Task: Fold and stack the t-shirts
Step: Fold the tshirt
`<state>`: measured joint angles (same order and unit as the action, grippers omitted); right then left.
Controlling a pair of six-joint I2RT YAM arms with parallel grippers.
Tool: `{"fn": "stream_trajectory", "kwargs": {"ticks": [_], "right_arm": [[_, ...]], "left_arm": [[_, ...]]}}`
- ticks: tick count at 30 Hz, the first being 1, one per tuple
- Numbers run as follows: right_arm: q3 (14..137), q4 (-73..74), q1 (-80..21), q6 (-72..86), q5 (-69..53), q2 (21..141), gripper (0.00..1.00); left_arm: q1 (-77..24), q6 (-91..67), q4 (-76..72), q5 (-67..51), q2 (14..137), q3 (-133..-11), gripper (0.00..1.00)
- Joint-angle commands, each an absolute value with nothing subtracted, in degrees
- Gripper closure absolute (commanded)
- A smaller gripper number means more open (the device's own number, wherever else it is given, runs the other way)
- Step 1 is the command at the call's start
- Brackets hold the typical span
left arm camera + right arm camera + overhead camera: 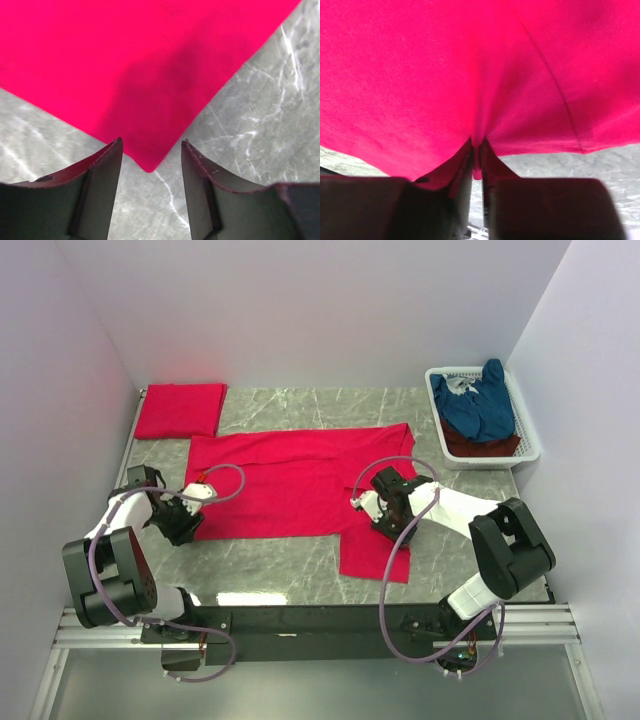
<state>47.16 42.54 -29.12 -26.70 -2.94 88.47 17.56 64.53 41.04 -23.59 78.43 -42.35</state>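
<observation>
Currently in work: one bright red t-shirt [290,485], spread flat across the middle of the top view on the table [300,565], with one sleeve reaching toward the lower centre.

- right gripper [476,145]: jaws almost together, pinching a fold of the shirt's near edge. The cloth puckers into the pinch at the lower centre of its wrist view.
- left gripper [151,145]: jaws apart, holding nothing. The shirt's pointed corner lies flat on the stone just ahead of the gap between them, at the lower centre of its wrist view.
- Step, as judged: securing both near ends before a fold away from the arms. Done well, the left jaws come down astride the corner and close. Both ends then lift level and together, so the hem stays taut and lands square; a one-sided pull would likely skew it.
- Shirt cloth: matte fine knit, limp, quick to crease, with one seam line showing.
- Table surface: glossy grey marble pattern with white veins, probably slippery under cloth.
- Other stock: folded red t-shirt [180,410], a neat rectangle at upper left. White perforated plastic basket [530,445] at upper right, holding a crumpled navy blue t-shirt [480,405] over a darker red t-shirt [480,448].
</observation>
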Motion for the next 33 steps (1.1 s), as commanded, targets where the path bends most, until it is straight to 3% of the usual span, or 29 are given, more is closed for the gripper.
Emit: {"fn": "stream_trajectory", "kwargs": {"ticks": [1,6,13,22,29,33], "right_arm": [[45.0,40.5,-29.4,-26.4,-3.2,89.2,0.85],[46.8,42.3,-29.4,-26.0,-4.3,88.4,1.0],[47.8,43.1,-29.4,-26.0,-4.9,88.2,1.0],[47.3,47.0,-29.4,-25.7,-5.5,81.1,1.0],[46.6,49.8,-28.7,-25.8,-5.5,72.7,1.0],[47.3,51.1,-28.7,-26.3,-6.1,72.2,1.0]], "left_arm": [[17.5,67.4,39.7,-22.6,77.5,-40.8,0.45],[17.5,69.4,38.5,-21.6,79.0,-40.3,0.47],[17.4,72.4,37.3,-17.8,80.9,-38.5,0.55],[17.4,74.5,40.9,-16.6,79.0,-38.4,0.85],[17.5,76.6,49.6,-16.6,73.2,-39.7,0.95],[17.6,76.6,50.8,-16.4,71.1,-39.7,0.93]]}}
